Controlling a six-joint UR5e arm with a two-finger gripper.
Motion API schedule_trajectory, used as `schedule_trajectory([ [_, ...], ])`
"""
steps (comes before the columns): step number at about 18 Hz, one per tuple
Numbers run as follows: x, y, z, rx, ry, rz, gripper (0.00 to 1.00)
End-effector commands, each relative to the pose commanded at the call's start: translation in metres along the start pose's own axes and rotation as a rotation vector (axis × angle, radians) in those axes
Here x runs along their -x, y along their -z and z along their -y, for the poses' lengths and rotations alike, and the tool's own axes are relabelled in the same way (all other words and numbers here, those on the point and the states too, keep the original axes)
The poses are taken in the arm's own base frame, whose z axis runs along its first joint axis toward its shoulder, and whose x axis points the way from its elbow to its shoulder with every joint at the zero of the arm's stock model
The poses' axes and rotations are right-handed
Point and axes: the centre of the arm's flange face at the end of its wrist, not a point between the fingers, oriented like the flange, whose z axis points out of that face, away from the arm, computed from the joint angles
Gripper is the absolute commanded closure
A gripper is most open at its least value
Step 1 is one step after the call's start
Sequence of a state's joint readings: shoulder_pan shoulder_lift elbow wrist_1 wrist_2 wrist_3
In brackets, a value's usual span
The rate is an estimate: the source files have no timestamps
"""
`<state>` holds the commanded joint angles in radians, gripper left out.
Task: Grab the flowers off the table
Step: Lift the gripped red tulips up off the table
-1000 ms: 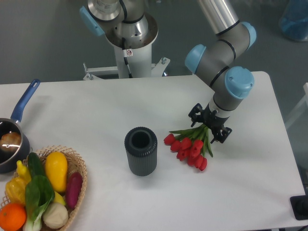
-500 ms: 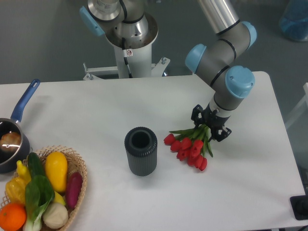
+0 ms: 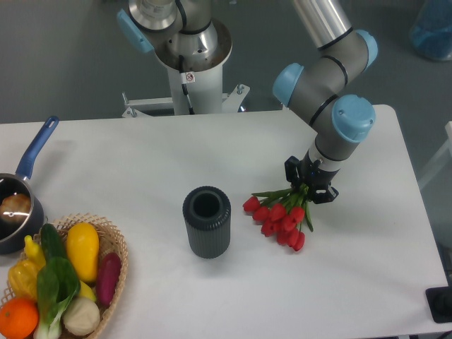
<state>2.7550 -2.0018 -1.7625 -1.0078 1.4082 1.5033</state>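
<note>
Now fingers (image 3: 311,185) around flowers (image 3: 280,215)

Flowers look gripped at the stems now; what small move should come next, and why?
Probably a slow straight lift. The gripper looks closed around the stem end of the flowers, whose red buds seem to rest on the table. The dark vase stands clear to the side.

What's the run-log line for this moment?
phase: grasping | gripper: closed on stems of flowers | flowers: buds low over table, contact unclear | vase: upright, left of flowers
</note>
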Motion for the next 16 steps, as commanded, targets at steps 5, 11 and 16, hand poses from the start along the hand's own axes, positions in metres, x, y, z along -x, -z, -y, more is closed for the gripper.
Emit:
schedule_trajectory([
  [5, 0.004, 0.010, 0.002, -0.003, 0.000, 0.021, 0.65],
  [11, 0.005, 0.031, 0.008, -0.068, -0.002, 0.051, 0.71],
  [16, 0.003, 0.072, 0.015, -0.078, -0.016, 0.122, 0.70],
])
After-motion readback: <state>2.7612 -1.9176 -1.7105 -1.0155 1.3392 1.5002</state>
